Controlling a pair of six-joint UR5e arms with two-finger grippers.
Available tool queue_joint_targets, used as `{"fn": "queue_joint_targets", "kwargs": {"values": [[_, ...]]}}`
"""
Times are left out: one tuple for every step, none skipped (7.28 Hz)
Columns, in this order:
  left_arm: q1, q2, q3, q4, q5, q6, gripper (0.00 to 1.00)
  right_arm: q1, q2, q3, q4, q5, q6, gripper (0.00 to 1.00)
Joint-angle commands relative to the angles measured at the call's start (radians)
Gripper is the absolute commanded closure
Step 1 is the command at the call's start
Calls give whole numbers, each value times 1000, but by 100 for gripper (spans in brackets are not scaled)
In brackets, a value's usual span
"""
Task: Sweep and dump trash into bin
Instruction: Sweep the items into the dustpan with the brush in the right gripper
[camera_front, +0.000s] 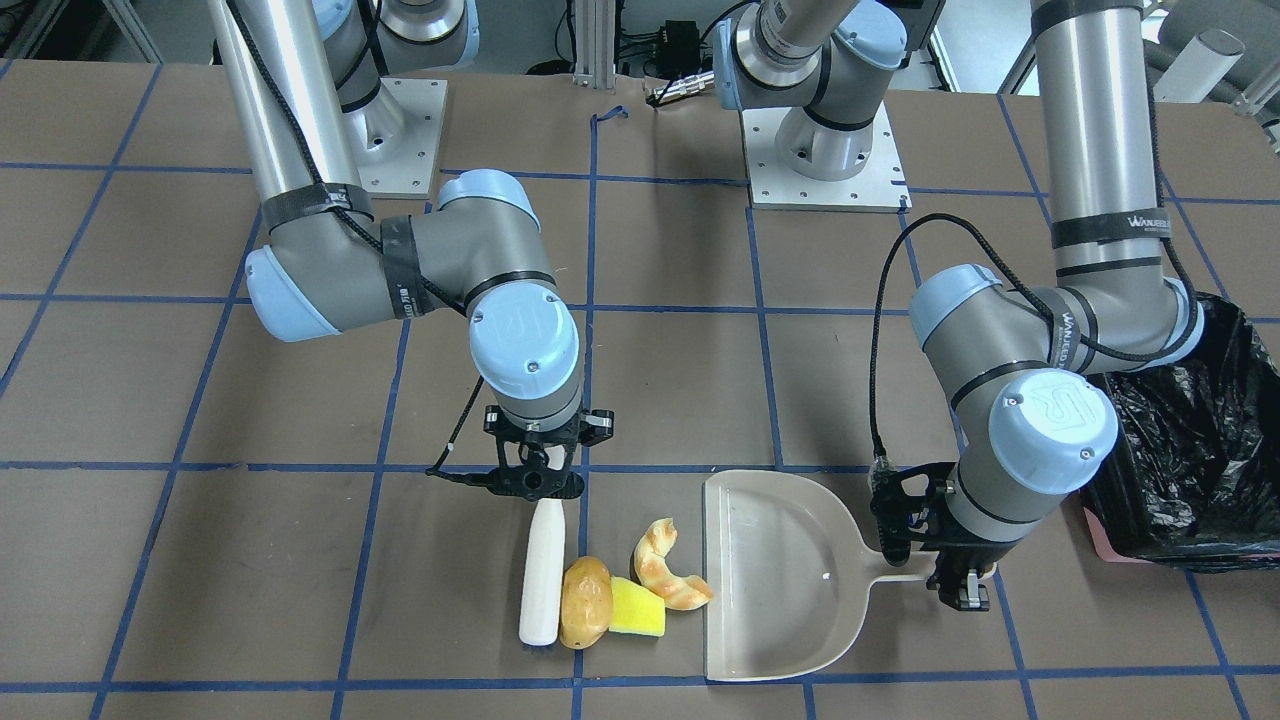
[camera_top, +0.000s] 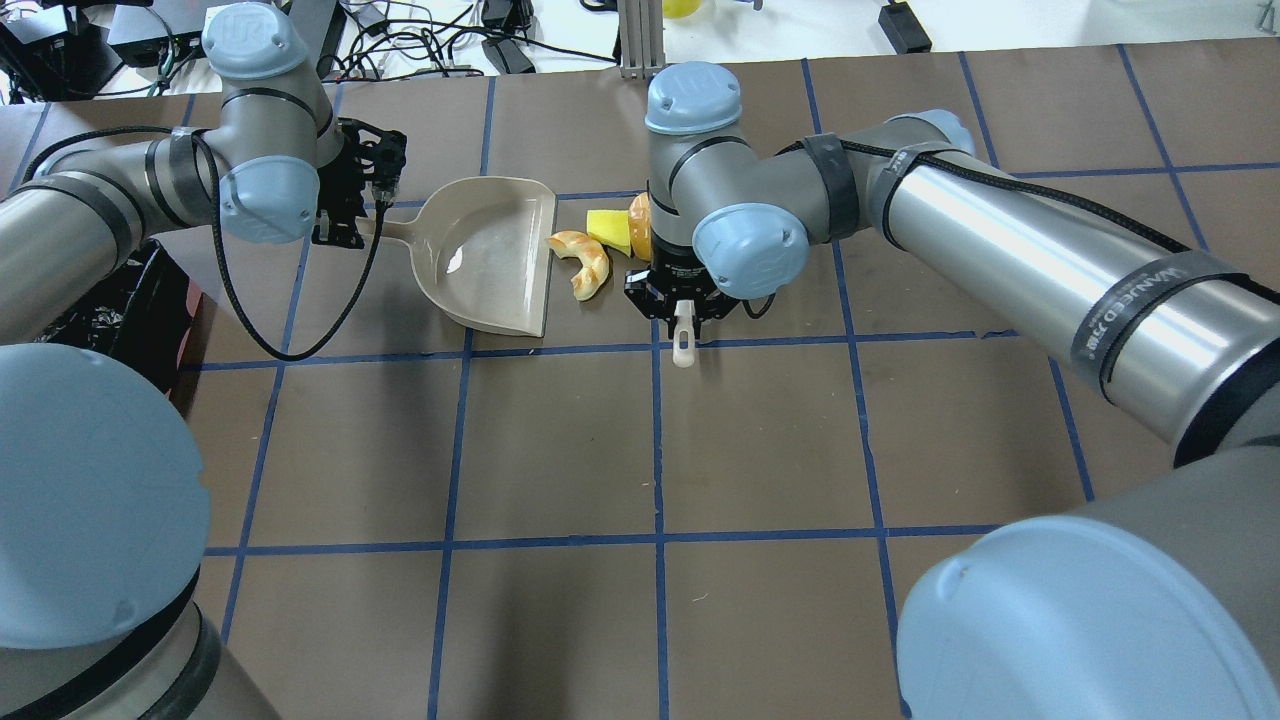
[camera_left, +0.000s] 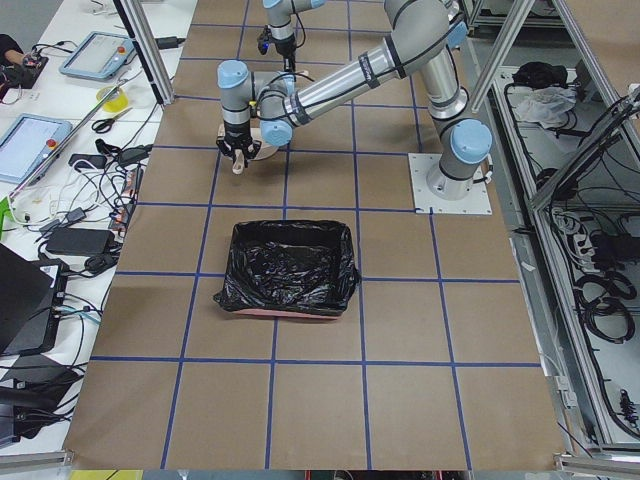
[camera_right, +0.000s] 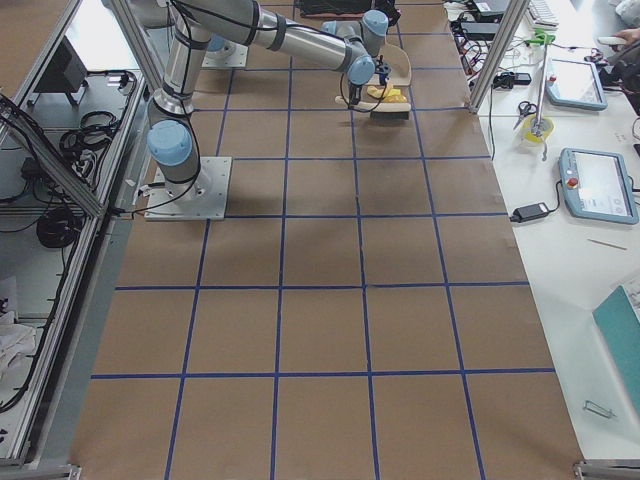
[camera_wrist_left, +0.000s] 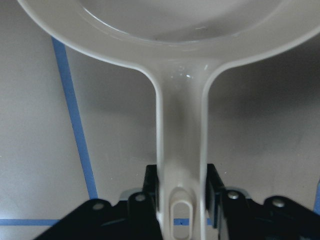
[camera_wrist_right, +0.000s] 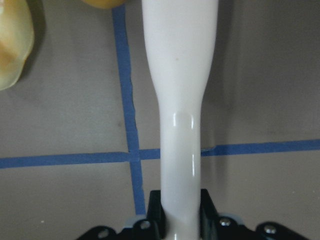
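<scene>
The brown potato (camera_front: 586, 602), the yellow wedge (camera_front: 637, 608) and the tan croissant (camera_front: 668, 577) lie in a row on the table, between a white brush (camera_front: 541, 570) and the open mouth of a beige dustpan (camera_front: 775, 575). The brush lies against the potato, and the croissant is at the pan's lip. My right gripper (camera_front: 535, 480) is shut on the brush handle (camera_wrist_right: 180, 100). My left gripper (camera_front: 960, 585) is shut on the dustpan handle (camera_wrist_left: 181, 150), and the handle is held up off the table. The black-lined bin (camera_front: 1190, 460) stands beside my left arm.
The bin (camera_left: 290, 265) sits about one grid square from the dustpan (camera_top: 490, 255), on my left side, with its pink base edge (camera_front: 1105, 530) showing. Blue tape lines grid the brown table. Both arm bases are bolted at the table's robot side.
</scene>
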Motion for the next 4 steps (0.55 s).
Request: {"fn": "queue_joint_targets", "kwargs": {"values": [[0, 1, 0, -1, 0, 0, 100, 64, 61, -77, -1, 13, 101, 100], [0, 1, 0, 0, -2, 0, 100, 87, 91, -115, -1, 15, 129, 100], [0, 4, 0, 0, -2, 0, 100, 107, 114, -141, -1, 16, 169, 100], [0, 4, 0, 0, 0, 0, 100, 127, 125, -163, -1, 16, 190, 100]]}}
